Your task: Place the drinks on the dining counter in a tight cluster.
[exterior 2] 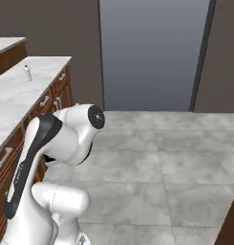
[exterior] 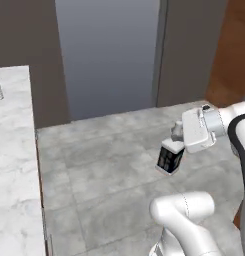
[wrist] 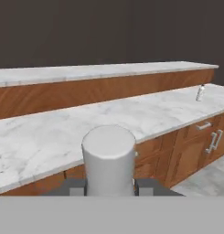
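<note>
Above grey floor tiles [exterior: 109, 150], gripper [exterior: 175, 145] jaws clamp the small dark square bottle [exterior: 170, 157], which hangs between them

You will find nothing readable in these views. The small dark square bottle [exterior: 170, 160] carries a pale grid pattern on its side, but it is too small and blurred to give any letters or numbers. The tiny clear bottle [wrist: 200, 93] far along the desk [wrist: 99, 119] shows no legible label, and the grey cap [wrist: 109, 157] is plain.
</note>
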